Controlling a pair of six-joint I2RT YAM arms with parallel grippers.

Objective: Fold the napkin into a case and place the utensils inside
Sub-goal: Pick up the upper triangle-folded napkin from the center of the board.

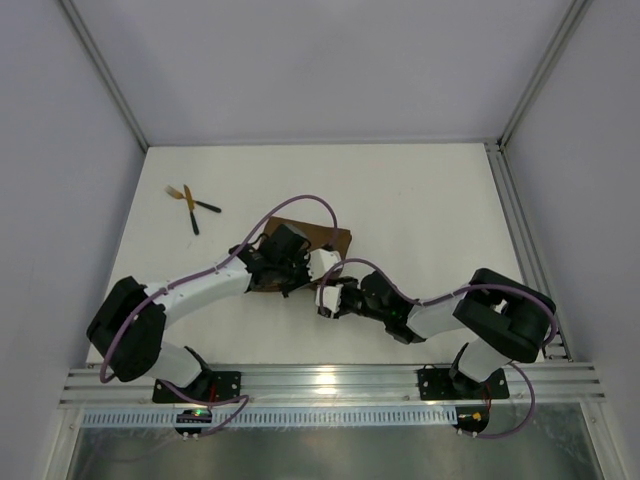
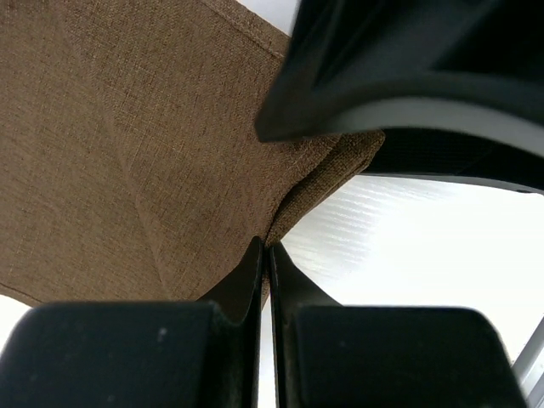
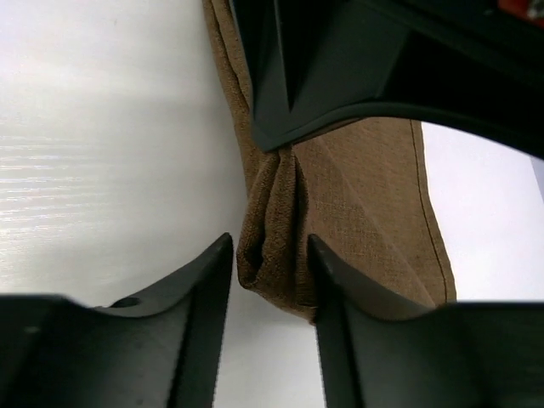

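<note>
Napkin point(image 1: 336, 238) of dark-brown, coarse-woven cloth lies flat near the middle of the white table point(image 1: 430, 200), partly folded. Stitched hems run along its edges, and faint diagonal creases cross its surface. At its near edge the cloth is doubled over and gathered into a soft, bunched ridge.

The left arm point(image 1: 200, 285), white with black joints, reaches from the near-left corner diagonally over the cloth. The right arm point(image 1: 440, 315) bends low along the near edge and points leftward at the same spot.

The left gripper point(image 2: 265, 248) has its black fingers pressed together on the napkin's folded edge, where the pleats converge. The right gripper point(image 3: 270, 246) stands with its fingers apart on either side of the bunched ridge. One finger is touching it and the other is just beside it.

The utensils point(image 1: 192, 205), two slim pieces with gold heads and thin black handles, lie crossed toward the far-left corner, well apart from the napkin.
</note>
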